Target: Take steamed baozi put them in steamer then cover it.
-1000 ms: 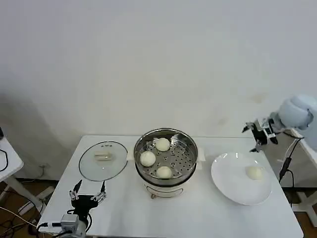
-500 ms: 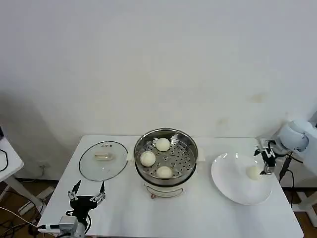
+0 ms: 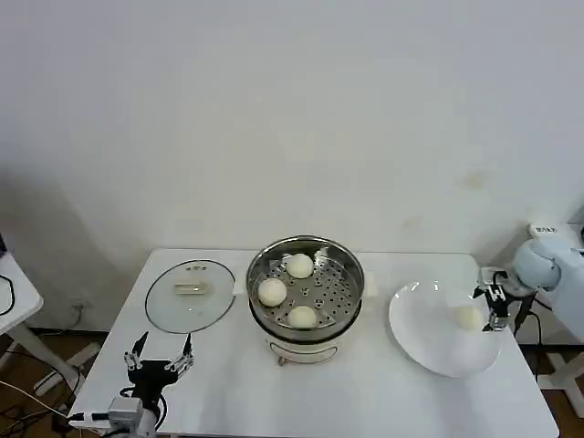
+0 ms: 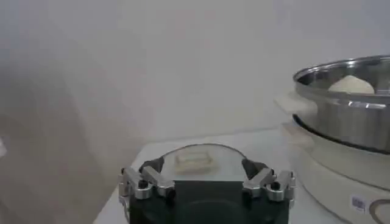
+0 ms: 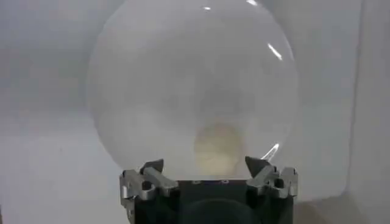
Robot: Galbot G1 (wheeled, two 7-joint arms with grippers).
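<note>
Table [image 3: 365,401]: white, rectangular, set against a plain pale wall.

Steamer [image 3: 306,297]: stainless-steel pot on a small white base, placed at the table's centre. Three steamed baozi are held on its perforated tray: one at 12 o'clock [image 3: 298,265], one at 9 o'clock [image 3: 272,291], one at 6 o'clock [image 3: 302,317]. In the left wrist view the pot's rim [image 4: 347,91] is seen with one bun [image 4: 351,85] rising above it.

Cover [image 3: 191,294]: clear glass lid with metal rim and pale oblong handle, laid flat on the table at the steamer's 9 o'clock, just beside the pot. It is uncovered by anything.

Plate [image 3: 429,342]: flat, white, at the steamer's 3 o'clock, apart from it. The fourth baozi [image 3: 468,317] is carried on its far right portion.

Right gripper [image 3: 494,303]: positioned at the plate's right edge, just beside the fourth baozi at its 3 o'clock. In the right wrist view the fingers [image 5: 268,173] are spread wide, with the bun [image 5: 218,149] lying ahead and between them on the plate [image 5: 152,91], not gripped. Nothing is interposed between claw and bun.

Left gripper [image 3: 161,360]: held raised above the table's near left corner, at the cover's 6 o'clock, fingers spread wide and empty.
</note>
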